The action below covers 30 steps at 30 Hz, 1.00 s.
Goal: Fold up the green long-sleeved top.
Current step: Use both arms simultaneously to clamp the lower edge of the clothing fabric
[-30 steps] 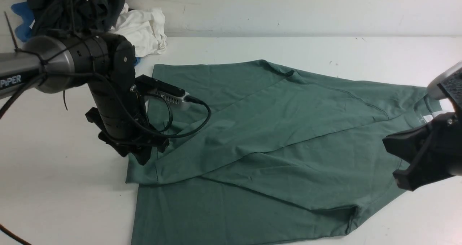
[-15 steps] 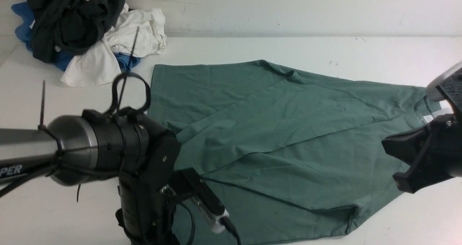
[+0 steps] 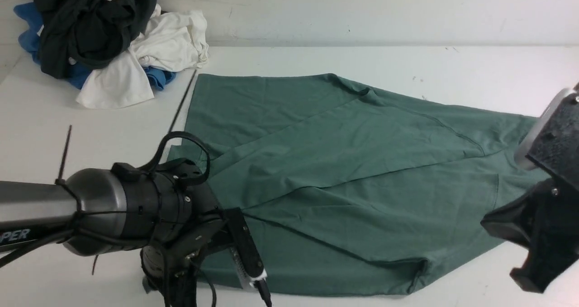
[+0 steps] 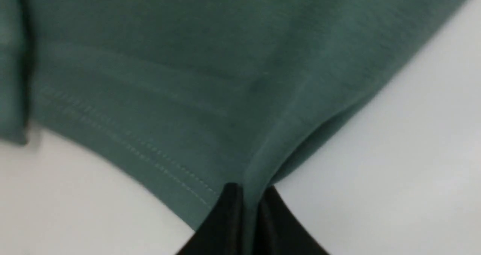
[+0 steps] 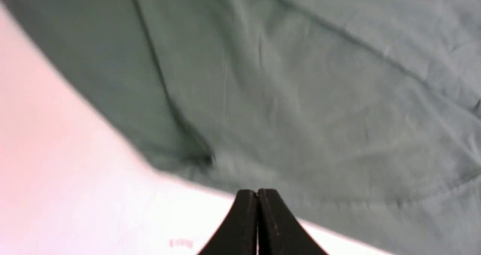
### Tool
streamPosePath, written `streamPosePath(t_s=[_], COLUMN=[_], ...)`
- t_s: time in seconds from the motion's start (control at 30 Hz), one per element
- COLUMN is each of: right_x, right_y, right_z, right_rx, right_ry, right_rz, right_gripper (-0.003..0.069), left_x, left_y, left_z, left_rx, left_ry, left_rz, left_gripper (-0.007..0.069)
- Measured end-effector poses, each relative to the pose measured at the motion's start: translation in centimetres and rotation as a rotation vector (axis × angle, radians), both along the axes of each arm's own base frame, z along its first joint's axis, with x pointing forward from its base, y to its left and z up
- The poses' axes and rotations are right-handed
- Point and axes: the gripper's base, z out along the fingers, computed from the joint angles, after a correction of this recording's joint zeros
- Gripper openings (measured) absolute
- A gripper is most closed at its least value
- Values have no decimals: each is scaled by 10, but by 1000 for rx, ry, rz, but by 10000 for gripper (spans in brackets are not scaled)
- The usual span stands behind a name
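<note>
The green long-sleeved top (image 3: 344, 171) is lying spread out on the white bench (image 3: 362, 58), filling most of its middle and right. It is showing as a muted sage-green knit, mostly flat, with soft creases. One long sleeve (image 3: 316, 162) is lying folded diagonally across the body. Its long axis is running from left to right across the bench. The straight hem is facing the robot's left and the narrower shoulder end is pointing right, where it is disappearing behind the right arm (image 3: 552, 162).

In the left wrist view, the left end effector (image 4: 246, 217) is pinching the stitched hem corner (image 4: 210, 195) at the near left. Its jaws are standing narrow, with a ridge of green cloth rising between them. The left arm (image 3: 113, 207) is covering that corner in the front view.

The right end effector (image 5: 257, 217) is sitting at the top's right edge with its jaws pressed together. No cloth is being caught between them.

Well apart, in the far left corner, a black garment (image 3: 90, 22), a white garment (image 3: 154, 49) and some blue cloth (image 3: 156, 78) are lying heaped together.
</note>
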Motion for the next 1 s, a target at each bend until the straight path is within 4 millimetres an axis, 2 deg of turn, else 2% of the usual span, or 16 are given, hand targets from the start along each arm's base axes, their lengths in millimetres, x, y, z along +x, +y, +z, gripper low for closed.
streamPosePath(t_s=[0.03,0.07,0.13,0.23,0.37,0.4,0.5,0.57,0.6,0.67,0.73,0.83,0.87,0.9,0.93,1.0], right_x=[1,1,8,19,40,40,54,58,60,67,70,72,71,71,70,67], right_y=[-1,-2,-4,-5,-6,-6,-6,-6,-5,-4,-3,-3,-3,-4,-4,-6], right_z=[-4,-5,-18,-35,-67,-67,-94,-104,-113,-117,-117,-117,-117,-116,-113,-99], right_rx=[-36,-41,-122,-178,-266,-269,-327,-344,-357,-361,-358,-348,-347,-341,-335,-320], right_ry=[21,28,78,132,181,175,213,229,247,221,196,184,185,185,180,149], right_rz=[14,14,33,49,77,78,111,126,143,155,150,130,127,106,87,42], right_gripper=[29,36,110,218,400,406,456,451,431,356,265,85,85,34,14,-1], left_x=[4,5,11,13,11,11,8,8,7,7,7,7,7,6,5,2], left_y=[9,11,35,54,75,76,79,79,79,79,79,78,78,78,78,80], left_z=[11,13,38,58,76,77,82,83,83,84,84,83,83,83,84,86], left_rx=[-21,-23,-90,-161,-245,-248,-268,-270,-274,-276,-281,-290,-290,-291,-290,-287], left_ry=[-49,-58,-158,-226,-286,-286,-303,-304,-304,-306,-306,-300,-300,-295,-290,-277], left_rz=[54,61,174,263,375,382,397,393,396,395,397,406,406,410,415,430], left_gripper=[6,6,6,6,6,6,6,6,6,6,6,6,6,6,6,6])
